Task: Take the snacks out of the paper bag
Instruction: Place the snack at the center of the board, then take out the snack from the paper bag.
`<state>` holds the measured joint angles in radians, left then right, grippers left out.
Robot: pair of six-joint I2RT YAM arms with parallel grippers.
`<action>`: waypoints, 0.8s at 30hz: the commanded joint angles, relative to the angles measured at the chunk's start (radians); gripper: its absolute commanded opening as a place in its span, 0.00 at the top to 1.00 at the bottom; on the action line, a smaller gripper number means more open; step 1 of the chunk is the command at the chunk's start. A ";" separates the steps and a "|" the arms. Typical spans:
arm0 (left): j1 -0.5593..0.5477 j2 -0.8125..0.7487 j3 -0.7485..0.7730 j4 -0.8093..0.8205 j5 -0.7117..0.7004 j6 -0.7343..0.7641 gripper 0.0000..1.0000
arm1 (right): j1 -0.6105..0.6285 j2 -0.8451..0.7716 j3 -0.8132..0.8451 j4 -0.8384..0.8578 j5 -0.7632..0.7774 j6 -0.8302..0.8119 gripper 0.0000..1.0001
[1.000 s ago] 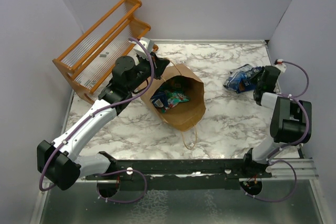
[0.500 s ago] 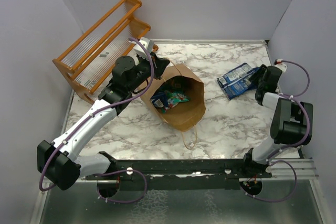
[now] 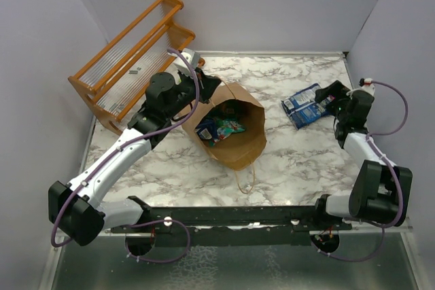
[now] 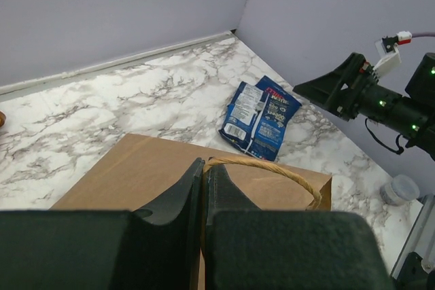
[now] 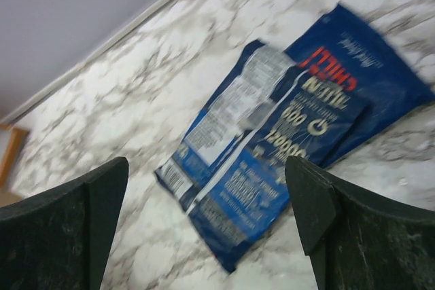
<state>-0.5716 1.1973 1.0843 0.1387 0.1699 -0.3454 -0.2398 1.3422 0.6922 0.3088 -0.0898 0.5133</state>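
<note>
The left hand is pressed together on the twisted handle of the paper bag, likely to keep the mouth open and the tipped bag from sliding. The right hand hangs spread wide over two dark blue snack packets, which lie loose on the bench, well apart from the bag. Teal-green and other packets remain inside, so the job looks partly done.

The marble table bears a paper bag and blue packets.

Left hand clamped, right hand splayed
</note>
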 commanded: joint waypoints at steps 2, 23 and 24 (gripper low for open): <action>-0.005 0.011 0.038 0.001 0.034 -0.005 1.00 | -0.003 -0.082 -0.057 -0.008 -0.330 0.027 0.01; -0.005 0.005 0.038 -0.005 0.021 0.000 1.00 | 0.408 -0.376 0.086 -0.232 -0.563 -0.181 0.04; -0.005 0.007 0.038 -0.005 0.019 0.000 1.00 | 0.443 -0.386 0.097 -0.237 -0.567 -0.213 0.05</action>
<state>-0.5716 1.2098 1.0882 0.1383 0.1936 -0.3458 0.1066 1.0019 0.7269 0.1467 -0.6849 0.4175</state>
